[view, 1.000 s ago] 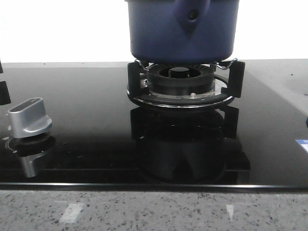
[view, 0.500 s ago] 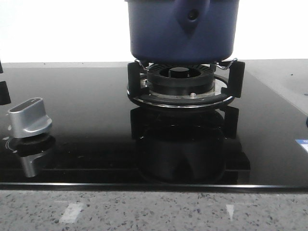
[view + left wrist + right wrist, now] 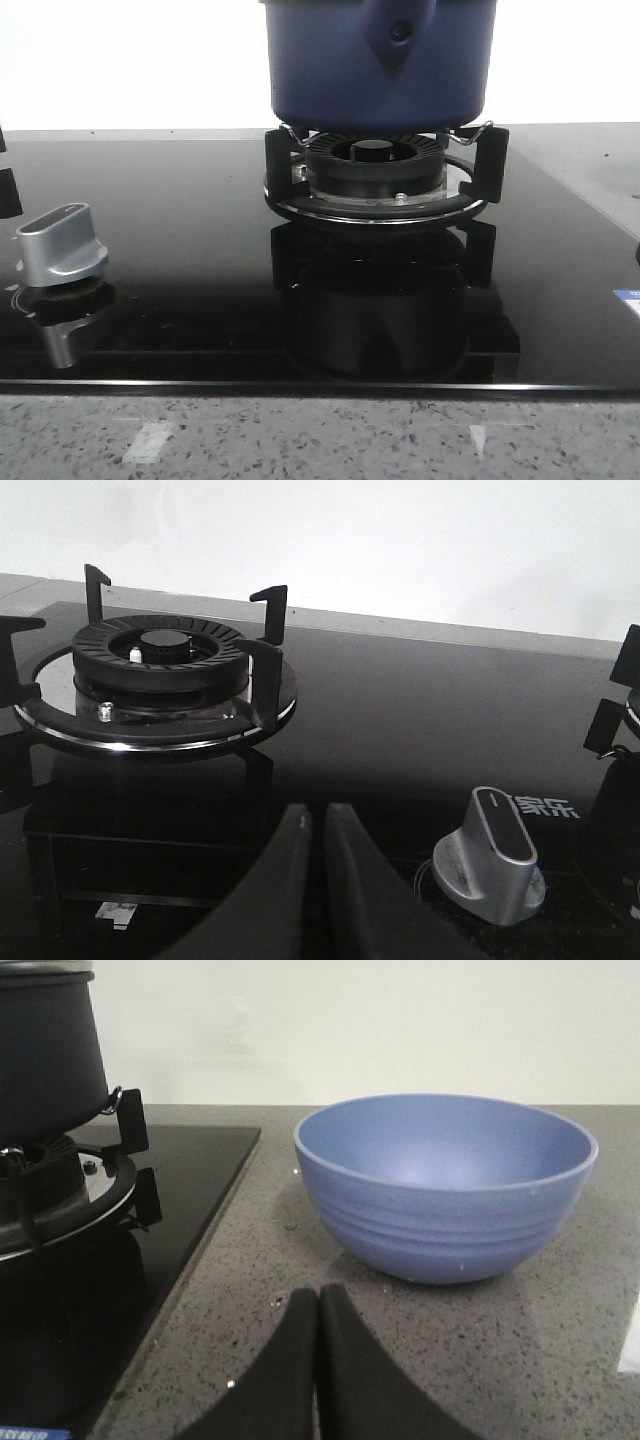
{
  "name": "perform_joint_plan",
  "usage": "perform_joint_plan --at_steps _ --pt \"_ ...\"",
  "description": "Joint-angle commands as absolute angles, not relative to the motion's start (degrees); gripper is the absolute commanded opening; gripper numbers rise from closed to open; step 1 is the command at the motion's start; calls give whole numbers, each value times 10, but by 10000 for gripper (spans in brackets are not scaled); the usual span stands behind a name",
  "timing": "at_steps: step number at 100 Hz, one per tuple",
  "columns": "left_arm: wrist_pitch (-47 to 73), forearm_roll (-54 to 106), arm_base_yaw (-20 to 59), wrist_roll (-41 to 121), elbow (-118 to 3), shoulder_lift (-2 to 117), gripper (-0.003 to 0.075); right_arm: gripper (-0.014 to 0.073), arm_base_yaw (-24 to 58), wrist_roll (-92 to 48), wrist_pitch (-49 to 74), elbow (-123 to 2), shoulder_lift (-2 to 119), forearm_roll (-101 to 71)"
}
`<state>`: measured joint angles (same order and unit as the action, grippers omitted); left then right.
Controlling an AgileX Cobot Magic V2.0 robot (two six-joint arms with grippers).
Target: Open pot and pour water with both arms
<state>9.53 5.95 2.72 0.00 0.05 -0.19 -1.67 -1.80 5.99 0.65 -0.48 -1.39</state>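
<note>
Because the pot (image 3: 378, 62) sits square on the burner grate (image 3: 380, 175), presumably to steady it for opening, both arms wait off it, the left gripper (image 3: 314, 825) pressed together by the knob (image 3: 490, 855), the right gripper (image 3: 318, 1310) likewise together before the blue bowl (image 3: 445, 1185), likely set there for the water.

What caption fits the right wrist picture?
Shut right gripper facing an empty blue bowl on the counter, pot beside.

A kitchen: a black glass gas hob (image 3: 180, 260) with burner grate (image 3: 385, 185) set into a speckled stone counter (image 3: 320, 435).
</note>
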Motion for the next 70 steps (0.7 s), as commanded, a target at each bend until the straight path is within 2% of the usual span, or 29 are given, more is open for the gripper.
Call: perform_joint_plan --at_steps 1,28,56,70 --pt "50 60 28 -7 19 -18 -20 -71 -21 -21 0 21 -17 -9" --pt "41 95 28 -7 19 -18 -20 -71 -21 -21 -8 21 -17 -69" --pt "19 217 28 -7 19 -18 -20 -71 -21 -21 -20 21 -17 -187" --pt "10 328 28 -7 19 -18 -20 -71 -21 -21 -24 21 -17 -271"
